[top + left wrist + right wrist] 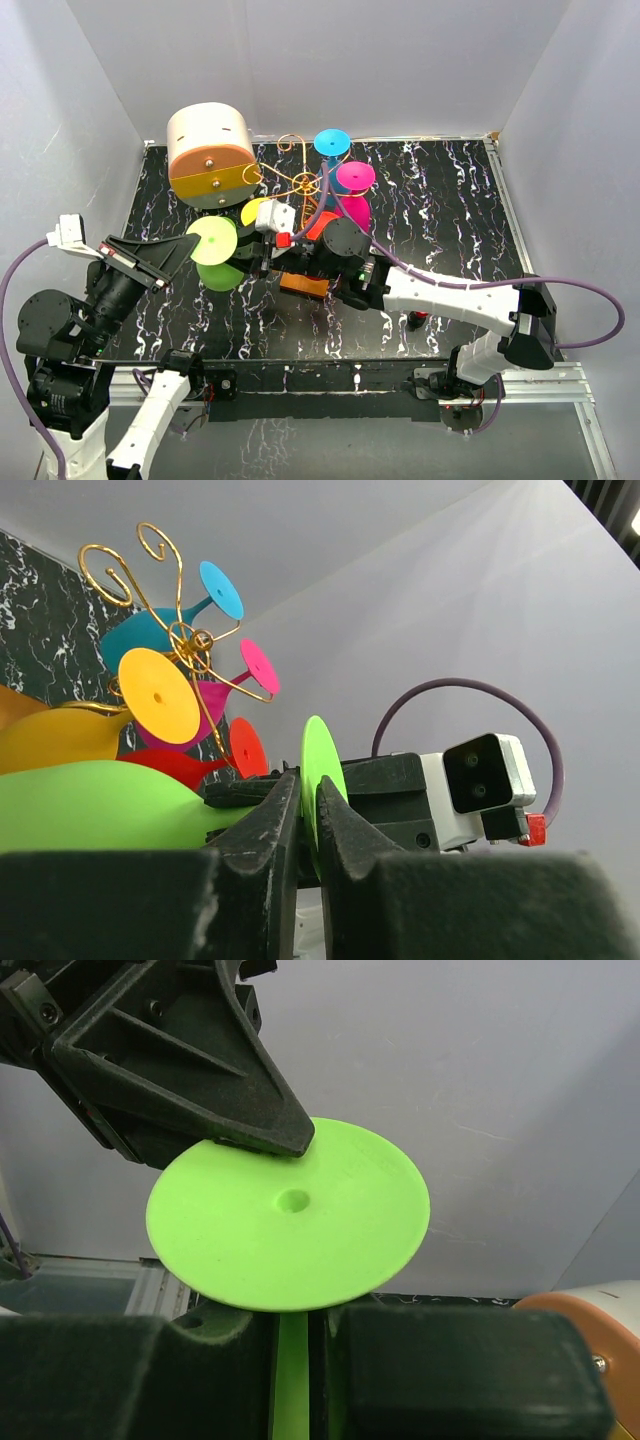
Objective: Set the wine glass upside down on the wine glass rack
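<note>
Top external view: the bench (450, 220) is a black slab veined with white marbling, boxed in by plain white walls (400, 60) at the back and on both sides. A cream-and-orange drum box (210, 150) stands at the back left. Just to its right is the wine glass rack (300, 183), its gold wire scrolls carrying a blue glass (332, 143), a magenta glass (355, 178), a yellow glass (255, 210) and a red glass (318, 222).

The green wine glass (213, 242) is off the bench, in the air just beside the rack on its left, nearer side, and not hung on any scroll. Both of my arms meet at it. My left hand (308, 810) is closed on the rim of the flat round foot, which shows edge-on between my two fingers in the left wrist view. My right hand (297, 1330) is closed around the thin stem below that foot, and the stem runs up between my fingers in the right wrist view.

The glass is turned over: its foot faces up toward the overhead camera and its bowl hangs beneath, nearer my bases. Its long axis, bowl to foot, runs closer to upright than flat. In the left wrist view it leans much as the glasses on the rack do. I cannot tell the exact tilt.
</note>
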You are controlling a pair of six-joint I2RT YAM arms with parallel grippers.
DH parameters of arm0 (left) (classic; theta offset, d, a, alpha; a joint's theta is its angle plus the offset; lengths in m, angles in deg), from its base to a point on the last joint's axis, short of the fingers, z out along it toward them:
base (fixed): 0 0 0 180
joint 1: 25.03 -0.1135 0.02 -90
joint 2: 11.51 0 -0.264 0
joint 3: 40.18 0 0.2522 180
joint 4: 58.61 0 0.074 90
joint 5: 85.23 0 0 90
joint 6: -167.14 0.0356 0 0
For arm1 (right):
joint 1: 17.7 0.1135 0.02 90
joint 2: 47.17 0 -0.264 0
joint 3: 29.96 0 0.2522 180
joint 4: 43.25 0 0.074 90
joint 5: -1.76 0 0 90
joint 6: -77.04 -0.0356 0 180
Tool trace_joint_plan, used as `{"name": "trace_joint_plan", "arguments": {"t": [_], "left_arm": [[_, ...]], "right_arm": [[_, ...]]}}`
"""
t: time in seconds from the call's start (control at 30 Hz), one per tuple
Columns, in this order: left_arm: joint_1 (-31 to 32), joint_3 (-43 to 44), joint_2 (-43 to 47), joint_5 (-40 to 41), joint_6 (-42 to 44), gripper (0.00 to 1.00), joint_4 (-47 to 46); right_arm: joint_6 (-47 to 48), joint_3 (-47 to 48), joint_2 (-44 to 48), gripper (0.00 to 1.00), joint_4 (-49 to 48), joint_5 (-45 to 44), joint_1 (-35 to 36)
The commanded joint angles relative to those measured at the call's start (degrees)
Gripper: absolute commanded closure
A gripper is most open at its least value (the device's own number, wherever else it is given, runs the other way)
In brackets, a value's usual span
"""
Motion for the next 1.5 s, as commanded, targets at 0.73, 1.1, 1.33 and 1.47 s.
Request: {"name": "trace_joint_plan", "arguments": {"t": [0.73, 1.1, 1.33, 1.47], "left_arm": [[-0.3, 0.7, -0.4, 21.7, -5.4, 1.00, 2.9], [-0.4, -6.7, -0.9, 22.0, -14.8, 1.00, -2.3], [-0.3, -11.7, -4.6, 18.8, -15.9, 1.00, -11.5], [-0.3, -12.6, -7.2, 18.9, -14.3, 1.00, -13.9]], "right_arm": [[-4.1, -3.0, 6.6, 0.23, -3.4, -7.2, 0.0], [-8.5, -8.7, 17.7, 0.22, -3.3, -10.5, 0.1], [-11.2, -13.0, 26.1, 0.22, -3.0, -9.2, 0.1], [-13.9, -14.4, 28.3, 0.22, -2.8, -8.5, 0.1]]}}
